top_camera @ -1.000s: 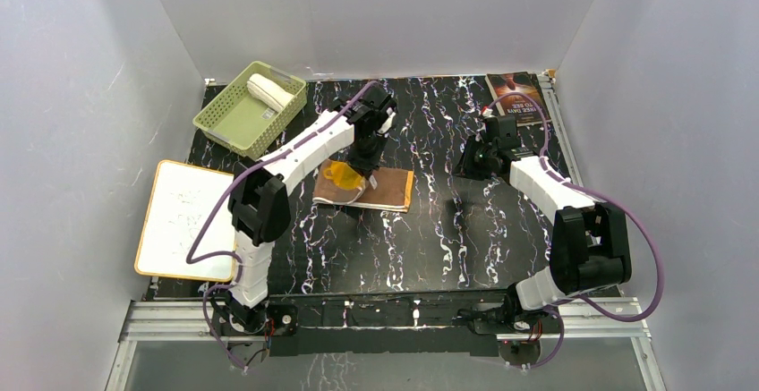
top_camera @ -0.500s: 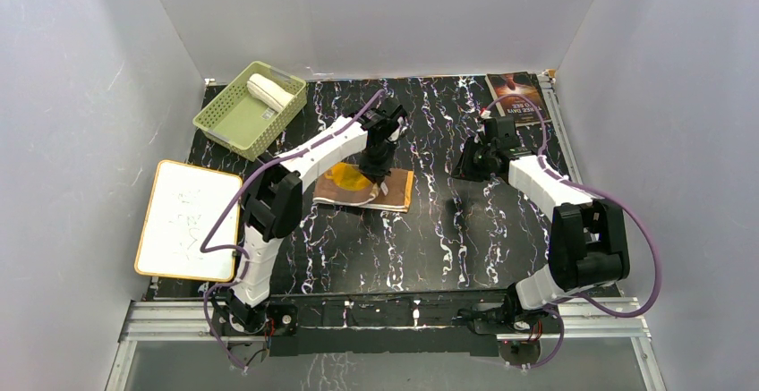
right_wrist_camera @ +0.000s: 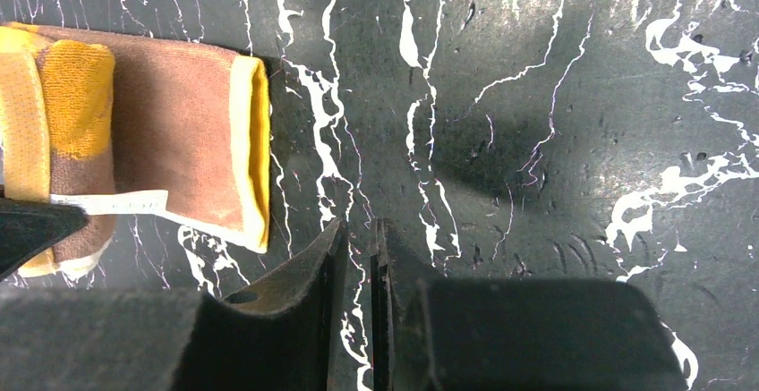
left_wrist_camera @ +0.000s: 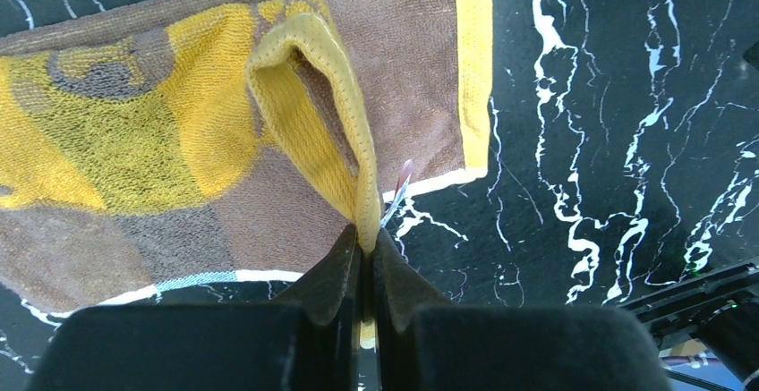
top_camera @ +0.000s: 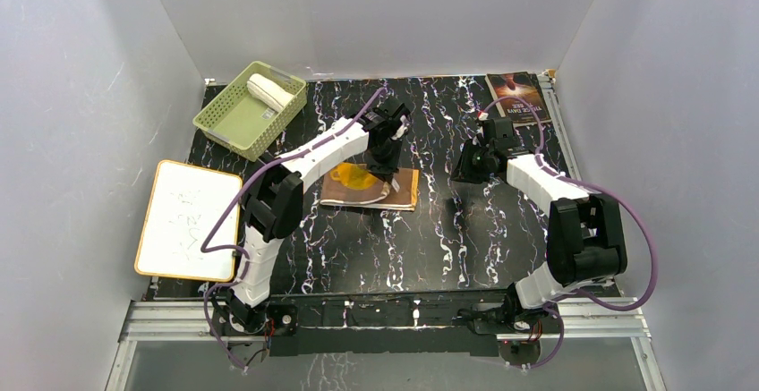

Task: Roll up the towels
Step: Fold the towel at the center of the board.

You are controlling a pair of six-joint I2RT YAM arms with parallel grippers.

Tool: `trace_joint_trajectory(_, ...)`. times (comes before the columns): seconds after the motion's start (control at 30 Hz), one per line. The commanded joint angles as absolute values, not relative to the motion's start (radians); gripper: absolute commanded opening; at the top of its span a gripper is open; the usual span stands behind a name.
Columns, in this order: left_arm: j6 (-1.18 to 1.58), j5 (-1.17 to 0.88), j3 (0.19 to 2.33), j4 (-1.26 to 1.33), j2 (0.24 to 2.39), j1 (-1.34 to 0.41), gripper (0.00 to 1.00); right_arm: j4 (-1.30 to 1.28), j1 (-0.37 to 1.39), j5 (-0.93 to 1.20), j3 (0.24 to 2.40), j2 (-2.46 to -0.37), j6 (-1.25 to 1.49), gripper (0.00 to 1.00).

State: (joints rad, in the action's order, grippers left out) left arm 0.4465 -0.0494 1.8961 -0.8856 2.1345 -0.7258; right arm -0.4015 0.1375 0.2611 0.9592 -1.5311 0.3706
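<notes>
Basically the yellow-and-brown towel [left_wrist_camera: 134, 158] is light, limp terry. It has no stiffness, so it drapes and follows wherever it's pulled, and the pile should drag on the black marble-pattern table [top_camera: 430, 230] rather than slide. It lies mostly flat mid-table, brown face up, with the yellow hem along its right edge. The left gripper [left_wrist_camera: 365, 234] is clamped on a raised yellow hemmed fold near the towel's right end, and the cloth stands up in a loop from that pinch. The hem looks like the best hold, since it's thicker, stitched and less likely to slip out than a single layer. A one-point pinch will probably skew the roll, so I'd want the opposite edge pinned or supported too. The right gripper [right_wrist_camera: 358, 230] hangs over bare table just right of the towel with its fingers almost together, a thin slit between them and nothing in it. The only container is the green slatted basket [top_camera: 234, 118] at the far left corner. It holds the cream-white towel [top_camera: 270, 91], already rolled into a short cylinder against the far wall, and the rest of the basket floor is bare. A whiteboard [top_camera: 188, 221] sits at the left edge and a dark book [top_camera: 516, 96] at the far right.
</notes>
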Motion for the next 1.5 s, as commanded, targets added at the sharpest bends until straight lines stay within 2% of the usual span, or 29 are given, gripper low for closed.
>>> trace_joint_trajectory(0.0,0.462,-0.108,1.872,-0.865,2.103,-0.736,0.00,-0.382,0.141,0.265,0.965,-1.527,0.358,0.14)
trace_joint_trajectory(0.07,0.465,-0.126,1.863,-0.848,2.094,-0.737,0.02,-0.381,0.141,0.264,0.962,-1.530,0.357,0.14)
trace_joint_trajectory(0.13,0.464,-0.174,1.844,-0.804,2.070,-0.738,0.17,-0.380,0.141,0.264,0.961,-1.533,0.359,0.16)
trace_joint_trajectory(0.27,0.458,-0.299,1.767,-0.611,1.955,-0.736,0.29,-0.355,0.142,0.266,0.951,-1.530,0.364,0.17)
trace_joint_trajectory(0.33,0.435,-0.337,1.743,-0.533,1.892,-0.730,0.40,-0.329,0.156,0.262,0.944,-1.517,0.371,0.16)
trace_joint_trajectory(0.4,0.424,-0.353,1.695,-0.462,1.806,-0.706,0.48,-0.313,0.222,0.202,0.957,-1.496,0.371,0.15)
trace_joint_trajectory(0.47,0.432,-0.373,1.614,-0.405,1.729,-0.645,0.51,-0.300,0.304,0.133,0.986,-1.482,0.379,0.15)
trace_joint_trajectory(0.6,0.480,-0.465,1.418,-0.330,1.631,-0.449,0.49,-0.295,0.414,0.107,1.062,-1.537,0.415,0.26)
trace_joint_trajectory(0.7,0.406,-0.367,1.368,-0.396,1.620,-0.410,0.48,-0.323,0.473,0.093,1.116,-1.615,0.425,0.31)
trace_joint_trajectory(0.87,0.345,-0.215,1.336,-0.474,1.681,-0.404,0.42,-0.375,0.534,0.054,1.188,-1.700,0.455,0.32)
trace_joint_trajectory(1.1,0.323,-0.227,1.301,-0.446,1.704,-0.388,0.39,-0.440,0.535,-0.012,1.221,-1.779,0.491,0.41)
trace_joint_trajectory(1.47,0.293,-0.242,1.290,-0.458,1.709,-0.356,0.38,-0.421,0.535,0.017,1.221,-1.828,0.508,0.41)
